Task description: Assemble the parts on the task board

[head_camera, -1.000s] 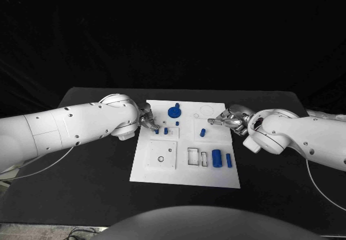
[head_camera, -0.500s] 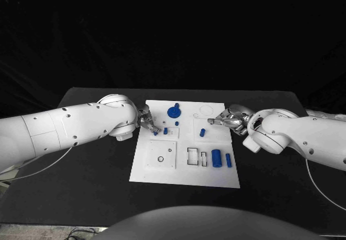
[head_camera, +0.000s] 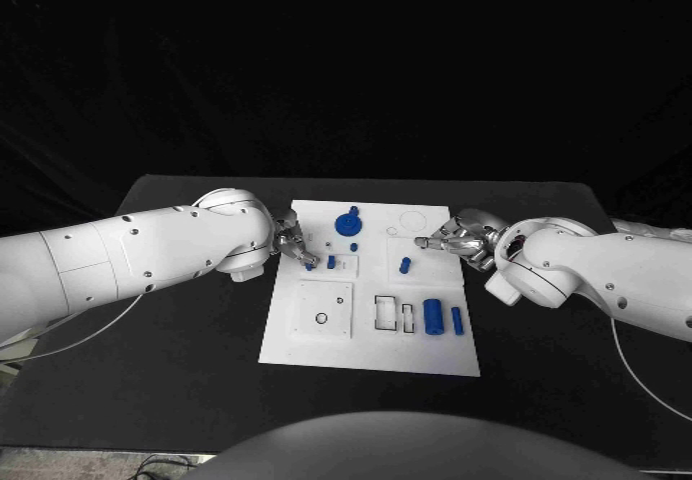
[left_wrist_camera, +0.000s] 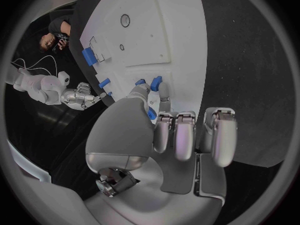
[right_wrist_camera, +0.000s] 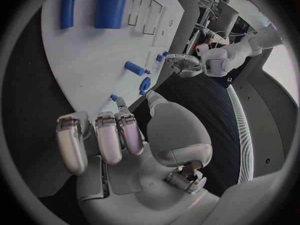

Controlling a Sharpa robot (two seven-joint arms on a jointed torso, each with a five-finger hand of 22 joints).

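Observation:
The white task board (head_camera: 368, 350) lies mid-table. My left hand (head_camera: 293, 246) is at the board's left edge and pinches a small blue part (head_camera: 310, 265) between thumb and finger; the left wrist view shows that part (left_wrist_camera: 152, 114) beside the thumb, close to a blue peg (left_wrist_camera: 156, 83) standing in the board. My right hand (head_camera: 459, 242) is at the board's right edge with its fingers (right_wrist_camera: 106, 135) curled. A tiny blue bit (right_wrist_camera: 114, 97) shows at its index fingertip; whether it is held I cannot tell.
On the board are a blue knob (head_camera: 349, 222), a short blue peg (head_camera: 405, 265), a thick blue cylinder (head_camera: 433, 316), a thin blue rod (head_camera: 457, 320), a black ring (head_camera: 322, 319) and rectangular slots (head_camera: 387, 312). Black table (head_camera: 188, 350) surrounds the board.

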